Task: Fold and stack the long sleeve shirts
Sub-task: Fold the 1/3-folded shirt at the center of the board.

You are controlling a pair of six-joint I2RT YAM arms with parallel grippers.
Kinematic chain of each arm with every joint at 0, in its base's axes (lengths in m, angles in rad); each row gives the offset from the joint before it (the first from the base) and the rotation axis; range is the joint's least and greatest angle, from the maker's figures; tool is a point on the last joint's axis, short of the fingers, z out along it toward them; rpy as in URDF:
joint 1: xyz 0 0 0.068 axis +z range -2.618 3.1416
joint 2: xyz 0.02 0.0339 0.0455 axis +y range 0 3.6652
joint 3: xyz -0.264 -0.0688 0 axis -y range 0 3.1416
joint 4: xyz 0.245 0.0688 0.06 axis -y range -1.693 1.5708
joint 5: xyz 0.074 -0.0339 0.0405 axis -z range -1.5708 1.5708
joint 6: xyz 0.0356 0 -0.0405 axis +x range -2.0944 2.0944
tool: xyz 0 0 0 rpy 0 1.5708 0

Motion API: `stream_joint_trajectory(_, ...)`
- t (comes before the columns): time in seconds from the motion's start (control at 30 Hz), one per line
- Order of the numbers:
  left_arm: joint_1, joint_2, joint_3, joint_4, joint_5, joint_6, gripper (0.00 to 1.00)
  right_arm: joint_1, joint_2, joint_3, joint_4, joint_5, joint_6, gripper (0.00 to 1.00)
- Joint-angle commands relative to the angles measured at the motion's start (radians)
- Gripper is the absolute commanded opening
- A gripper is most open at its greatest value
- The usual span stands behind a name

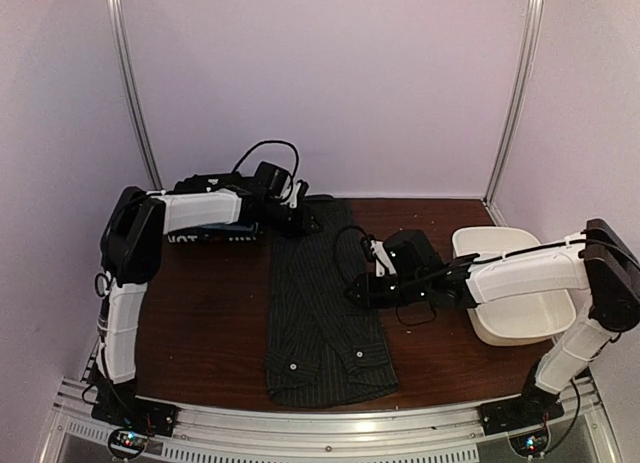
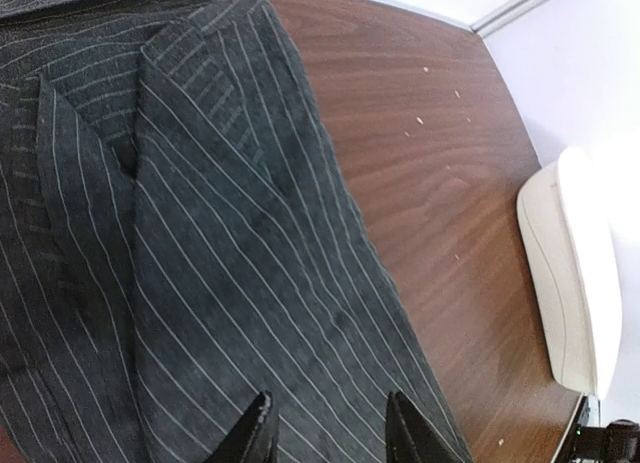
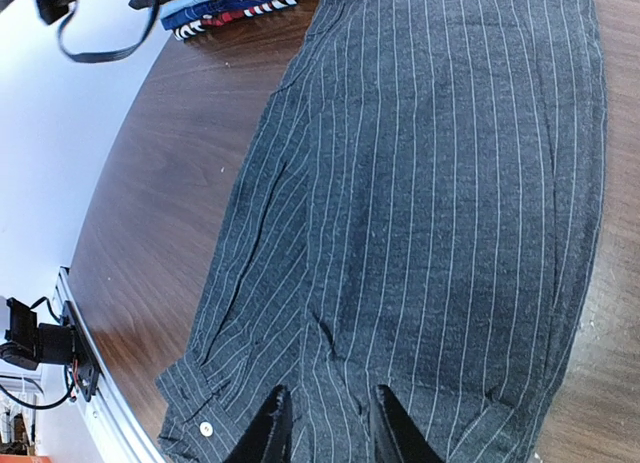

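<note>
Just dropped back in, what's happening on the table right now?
Both arms are working on the pinstriped shirt, which lies on the table folded into a long narrow strip. The left gripper is over its far collar end, and the right gripper is over its right edge, about midway. Both have jaws apart close above the cloth, with nothing gripped that I can see. The tub sits off to the right.

Brown table [image 1: 200, 313], pinstriped shirt [image 1: 320, 323], white tub [image 1: 520, 318]
</note>
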Motion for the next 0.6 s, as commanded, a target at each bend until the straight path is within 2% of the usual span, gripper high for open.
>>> stream_joint_trajectory(0.0, 0.069, 0.178, 0.165, 0.033, 0.077, 0.011, 0.37, -0.011, 0.047, 0.064, 0.013, -0.003, -0.021, 0.29)
stream_joint_trajectory(0.07, 0.092, 0.286, 0.285, 0.018, 0.131, 0.014, 0.36, -0.019, 0.057, 0.076, 0.005, -0.003, -0.029, 0.29)
stream_joint_trajectory(0.23, 0.136, 0.509, 0.565, -0.067, 0.163, -0.002, 0.33, -0.051, 0.067, 0.085, -0.022, -0.007, -0.045, 0.29)
stream_joint_trajectory(0.43, 0.167, 0.505, 0.571, -0.042, 0.172, -0.016, 0.32, -0.096, 0.057, 0.087, -0.026, -0.028, -0.062, 0.29)
stream_joint_trajectory(0.57, 0.167, 0.413, 0.569, -0.059, 0.182, 0.013, 0.33, -0.119, 0.098, 0.165, -0.027, -0.046, -0.085, 0.29)
